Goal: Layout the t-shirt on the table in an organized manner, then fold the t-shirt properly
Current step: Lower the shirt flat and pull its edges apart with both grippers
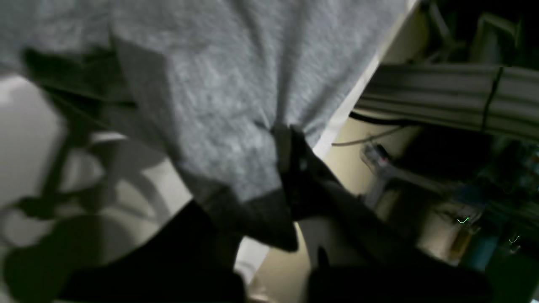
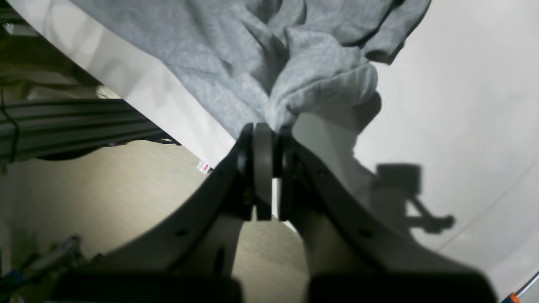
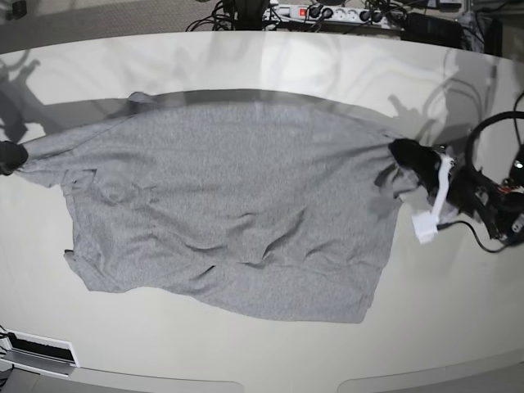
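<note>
The shirt [image 3: 221,205] is lying spread across the middle of the table [image 3: 270,344], its length running left to right in the base view. The left gripper [image 3: 407,153] is sitting at its right end, the right gripper [image 3: 11,155] at its left end. A power strip [image 3: 327,12] is lying behind the table's far edge.

I see the shirt [image 3: 229,205] spread across the worktop [image 3: 262,344]. My left hand [image 3: 407,155] and right hand [image 3: 10,155] pinch opposite edges.

Beige floor [image 2: 126,189] below; power strip [image 3: 327,13] and tangled cables [image 3: 229,12] behind.
</note>
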`<act>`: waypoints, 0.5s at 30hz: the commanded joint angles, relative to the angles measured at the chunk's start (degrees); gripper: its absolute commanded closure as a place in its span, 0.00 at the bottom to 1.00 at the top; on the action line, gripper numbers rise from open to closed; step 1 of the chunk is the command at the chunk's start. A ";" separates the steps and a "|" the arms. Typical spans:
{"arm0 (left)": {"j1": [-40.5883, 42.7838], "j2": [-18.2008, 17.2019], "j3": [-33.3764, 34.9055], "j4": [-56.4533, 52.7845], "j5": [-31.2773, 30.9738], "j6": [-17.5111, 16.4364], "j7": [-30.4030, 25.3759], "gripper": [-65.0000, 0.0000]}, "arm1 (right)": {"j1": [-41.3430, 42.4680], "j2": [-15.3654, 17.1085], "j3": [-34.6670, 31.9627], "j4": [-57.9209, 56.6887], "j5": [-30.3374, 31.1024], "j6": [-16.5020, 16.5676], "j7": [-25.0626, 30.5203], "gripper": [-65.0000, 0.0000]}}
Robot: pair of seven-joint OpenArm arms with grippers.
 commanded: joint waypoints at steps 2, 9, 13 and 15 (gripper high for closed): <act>-0.09 -2.93 -0.68 3.78 -0.77 -0.36 0.32 1.00 | -0.13 1.64 0.70 1.36 0.88 -0.09 0.62 1.00; 6.69 -8.22 -0.68 12.50 -0.77 -0.36 0.32 1.00 | -7.41 3.39 0.70 4.81 0.88 0.07 0.62 1.00; 11.19 -10.45 -0.68 16.31 -0.77 -0.36 0.32 1.00 | -11.13 6.08 0.70 7.56 0.88 -0.13 0.62 1.00; 13.35 -11.69 -0.68 18.10 -0.77 -0.36 0.32 1.00 | -13.14 7.19 0.70 8.61 0.88 -0.74 0.62 1.00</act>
